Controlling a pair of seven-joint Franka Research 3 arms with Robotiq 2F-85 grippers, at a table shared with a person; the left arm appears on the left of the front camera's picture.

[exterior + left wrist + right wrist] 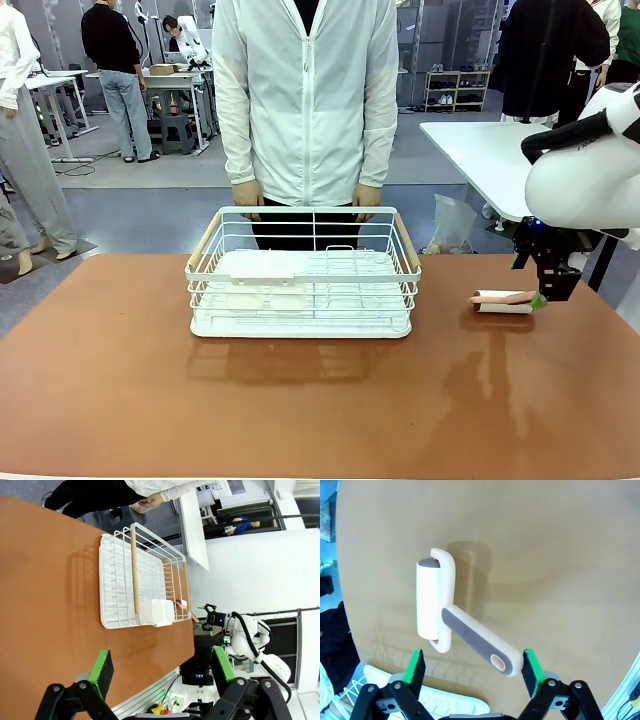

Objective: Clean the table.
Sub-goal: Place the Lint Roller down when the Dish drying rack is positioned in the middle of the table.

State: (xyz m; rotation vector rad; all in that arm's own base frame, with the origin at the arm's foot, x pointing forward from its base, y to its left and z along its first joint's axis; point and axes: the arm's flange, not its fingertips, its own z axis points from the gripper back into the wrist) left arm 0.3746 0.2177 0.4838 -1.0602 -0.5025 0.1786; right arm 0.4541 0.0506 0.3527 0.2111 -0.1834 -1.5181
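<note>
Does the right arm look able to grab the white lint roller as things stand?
Probably yes: the right claw is open directly over the white lint roller's grey-ribbed handle, and nothing lies between them on the reddish-brown table.

The front camera sits low at the robot's edge of the surface [120, 400], facing across it to the person [305, 100] standing at the far side. The left wrist camera hangs high and rolled sideways, looking across the surface at the basket [140, 580], which the front view shares. The right wrist camera looks straight down, close above the lint roller [455, 625].
</note>
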